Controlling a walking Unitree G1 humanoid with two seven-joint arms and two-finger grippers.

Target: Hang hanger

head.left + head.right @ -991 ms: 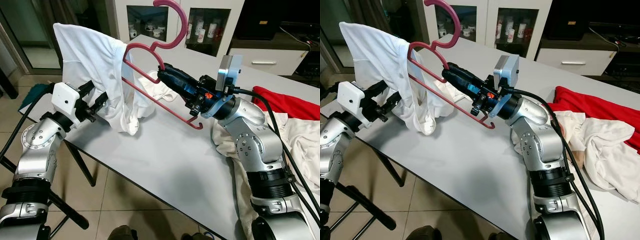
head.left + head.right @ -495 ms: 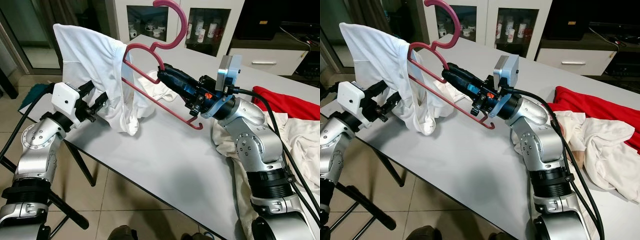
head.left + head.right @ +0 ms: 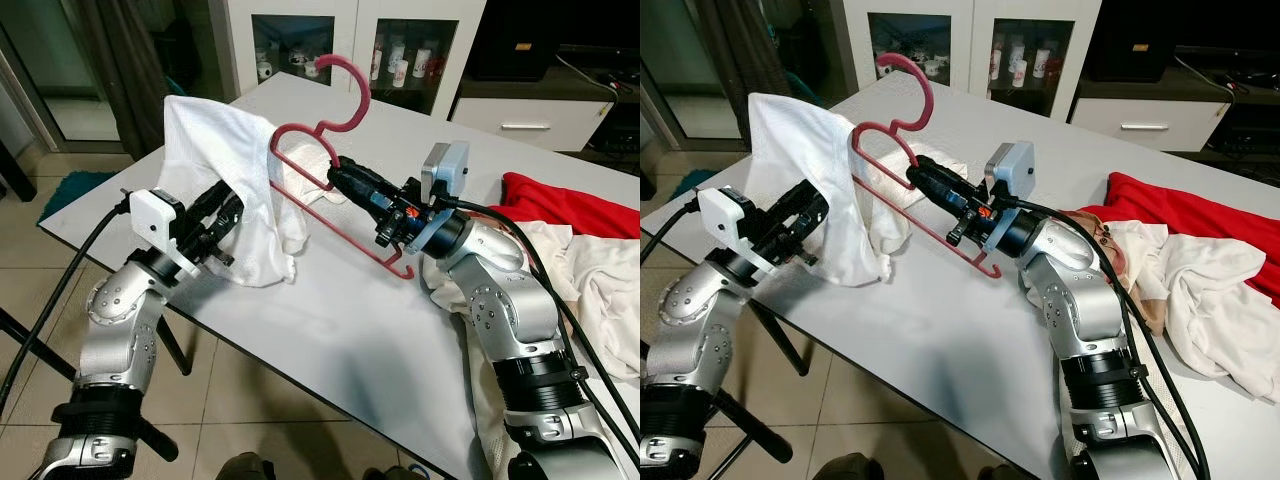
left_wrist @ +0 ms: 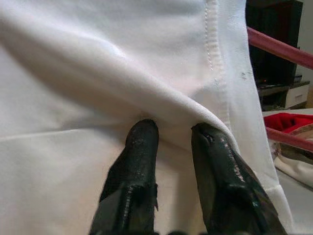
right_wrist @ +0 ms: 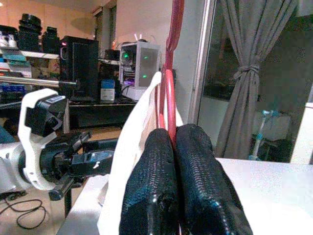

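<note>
A pink plastic hanger point(image 3: 300, 135) is held tilted above the grey table point(image 3: 330, 310), hook point(image 3: 352, 90) uppermost. My right gripper point(image 3: 338, 172) is shut on the right end of its upper loop; the right wrist view shows the loop point(image 5: 168, 88) pinched between the two black fingers. A white shirt point(image 3: 215, 140) drapes over the hanger's left shoulder and hangs down to the tabletop. My left gripper point(image 3: 232, 205) is pressed into the shirt from the left, and a fold of its cloth point(image 4: 146, 73) lies across the fingertips point(image 4: 144, 129).
Red cloth point(image 3: 570, 205) and a heap of white garments point(image 3: 600, 280) lie on the table to the right. More white cloth point(image 3: 330, 195) sits behind the hanger. A glass-fronted cabinet point(image 3: 290, 40) stands beyond the table. Tiled floor point(image 3: 230, 400) lies below the table's near edge.
The right arm has lowered the hanger and shirt toward the table. The left gripper and the shirt have moved right, closer to the right gripper. The shirt's hem now rests on the tabletop.
</note>
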